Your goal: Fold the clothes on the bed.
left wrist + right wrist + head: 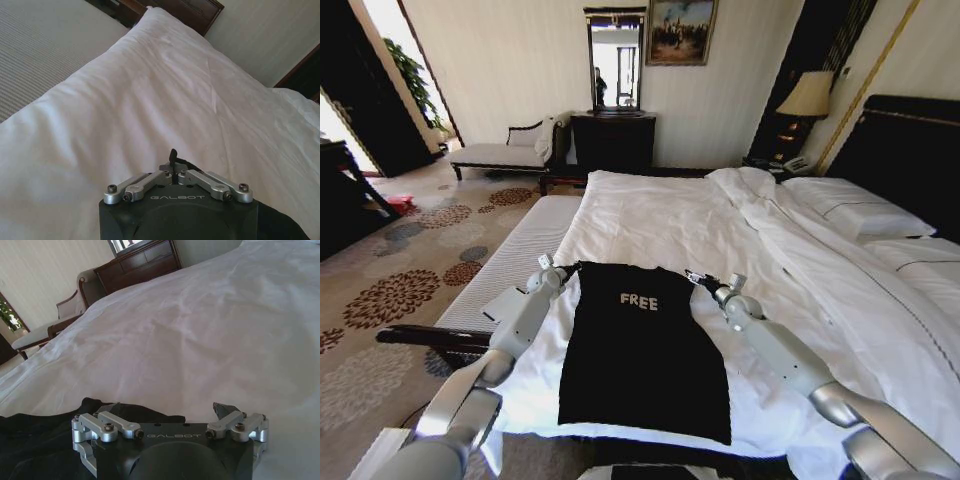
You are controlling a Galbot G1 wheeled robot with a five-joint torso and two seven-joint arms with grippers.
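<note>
Our left gripper (563, 269) is at the shirt's (640, 350) top left corner, fingers (173, 156) pinched tight on the black cloth. The shirt (it says FREE) lies flat on the bed (650, 215), near the foot. Our right gripper (698, 279) is at the top right corner, fingers (222, 410) spread apart.

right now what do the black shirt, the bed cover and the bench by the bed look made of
Black T-shirt: soft matte knit, probably cotton; lies limp and flat, white printed lettering.
Bed cover: white woven cloth with a slight sheen, finely creased.
Bench: pale ribbed or striped upholstery on a dark frame, probably wood.
</note>
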